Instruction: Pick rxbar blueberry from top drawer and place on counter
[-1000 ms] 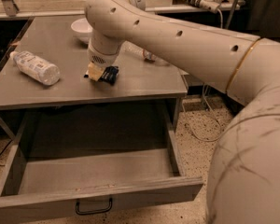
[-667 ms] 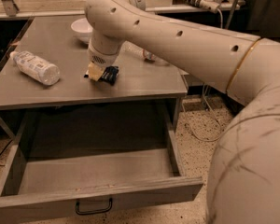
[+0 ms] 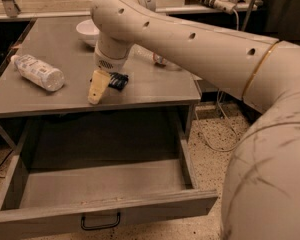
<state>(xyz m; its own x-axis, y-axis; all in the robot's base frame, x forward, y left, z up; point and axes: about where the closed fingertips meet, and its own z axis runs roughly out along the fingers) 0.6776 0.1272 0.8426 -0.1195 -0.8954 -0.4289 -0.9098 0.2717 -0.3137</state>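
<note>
The rxbar blueberry (image 3: 119, 80), a small dark bar, lies flat on the grey counter (image 3: 50, 96) near its front edge. My gripper (image 3: 101, 91) hangs just above the counter, at the bar's left side. One cream finger (image 3: 97, 86) shows, pointing down and apart from the bar; the gripper is open and holds nothing. The top drawer (image 3: 105, 204) is pulled out wide below the counter, with its black wire handle (image 3: 100, 221) on the front panel. The drawer's inside looks bare.
A clear plastic bottle (image 3: 37, 72) lies on its side at the counter's left. A white bowl (image 3: 88, 30) stands at the back. A small object (image 3: 160, 60) sits behind my arm. Cables (image 3: 215, 134) trail on the speckled floor at the right.
My gripper has opened and let go of the bar, my arm staying almost still. The bar stays flat on the counter. Bottle, bowl and drawer have not moved.
</note>
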